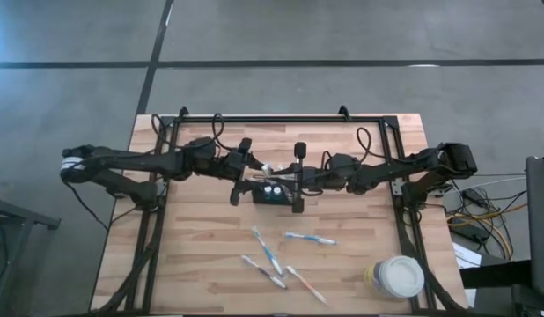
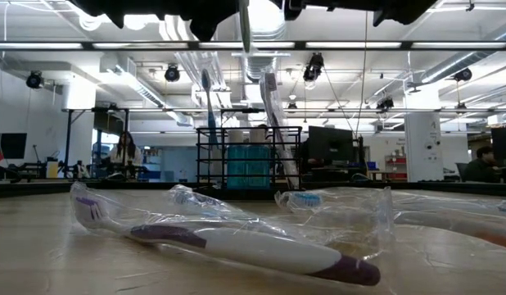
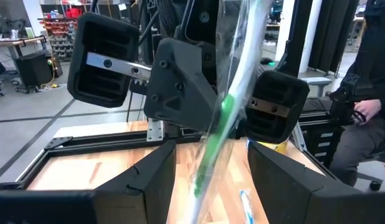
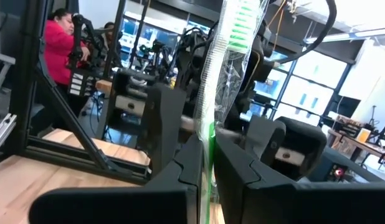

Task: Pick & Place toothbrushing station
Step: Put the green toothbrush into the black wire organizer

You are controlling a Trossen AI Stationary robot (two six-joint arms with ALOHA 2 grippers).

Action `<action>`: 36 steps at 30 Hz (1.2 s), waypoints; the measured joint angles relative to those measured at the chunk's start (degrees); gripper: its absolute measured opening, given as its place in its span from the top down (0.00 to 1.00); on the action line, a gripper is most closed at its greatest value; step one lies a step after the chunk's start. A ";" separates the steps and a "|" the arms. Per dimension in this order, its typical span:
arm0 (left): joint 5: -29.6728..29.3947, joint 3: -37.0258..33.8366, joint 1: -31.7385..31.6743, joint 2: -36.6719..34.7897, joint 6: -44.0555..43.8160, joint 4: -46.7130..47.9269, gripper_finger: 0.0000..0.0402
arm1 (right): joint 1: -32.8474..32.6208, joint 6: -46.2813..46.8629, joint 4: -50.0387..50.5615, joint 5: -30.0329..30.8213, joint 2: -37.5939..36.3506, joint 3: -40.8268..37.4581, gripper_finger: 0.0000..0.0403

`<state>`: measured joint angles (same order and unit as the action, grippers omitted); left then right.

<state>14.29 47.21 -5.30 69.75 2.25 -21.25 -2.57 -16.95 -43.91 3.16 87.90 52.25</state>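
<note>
the toothbrushing station, a small black wire-mesh caddy, stands upright near the middle of the wooden surface, between the two arms. in the low view the caddy shows behind the wrapped brushes, with a teal block inside it and two brushes standing up in it.

the right hand is above the caddy, and its fingers are pressed together on a wrapped toothbrush with a white handle and green bristles (the clear wrapper is still around it). in the high view the right hand is just at the right side of the caddy.

the left hand is spread, and the same wrapped toothbrush passes through the gap between its fingers; i cannot tell if the fingers touch it. in the high view the left hand is just beside the left side of the caddy.

nearer to the front edge of the surface, four more wrapped toothbrushes lie flat, well apart from the caddy. a round tub with a white lid stands at the front right corner. in the room behind, a person in a red top is seen.
</note>
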 joint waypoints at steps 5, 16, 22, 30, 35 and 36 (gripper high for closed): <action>0.00 0.98 0.11 2.11 0.43 -0.68 0.49 | 0.11 0.02 -0.43 -0.09 0.24 0.00 0.95; 0.11 1.55 0.11 2.44 1.43 -0.97 0.74 | 0.15 0.05 0.42 -0.09 0.21 0.00 0.95; 0.14 1.55 0.15 2.43 4.24 -0.80 0.95 | 0.09 0.66 0.37 0.00 0.11 -0.02 0.95; 0.02 1.50 0.17 1.60 5.60 1.17 0.95 | 0.11 3.38 0.12 1.79 -1.29 -0.09 0.78; 0.17 1.44 0.17 -1.85 7.13 2.65 0.95 | 0.13 4.76 1.87 2.01 -4.21 -0.09 0.61; 0.19 1.41 0.17 -2.67 7.18 3.07 0.95 | 0.11 4.76 3.19 2.01 -5.16 -0.29 0.59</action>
<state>14.48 48.62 -5.13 67.09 9.43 -18.17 -2.46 -12.19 -40.71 5.17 82.74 51.96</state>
